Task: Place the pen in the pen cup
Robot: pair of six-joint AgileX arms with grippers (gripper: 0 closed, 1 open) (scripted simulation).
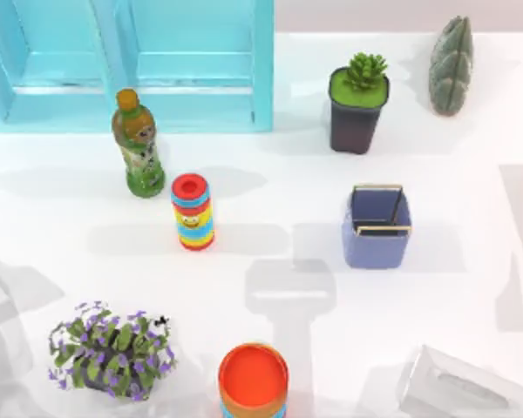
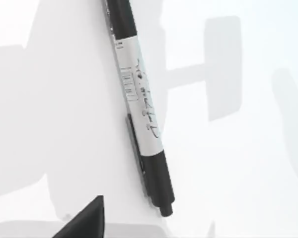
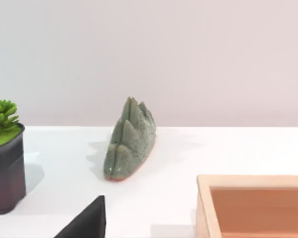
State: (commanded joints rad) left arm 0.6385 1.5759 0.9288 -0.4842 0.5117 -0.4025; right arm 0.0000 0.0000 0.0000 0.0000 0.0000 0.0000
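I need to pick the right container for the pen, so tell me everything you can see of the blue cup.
The pen cup is a small square periwinkle-blue cup with rounded corners and a thin metallic rim around its open mouth. Its walls look smooth and matte, like plastic. It stands upright on the white table, right of centre in the top view, in front of the dark square plant pot and apart from it. Its inside looks dark blue, with no pen visible in it. Nothing touches it but the table.

White table [image 1: 270,183] (pen [image 2: 139,99] lying flat)
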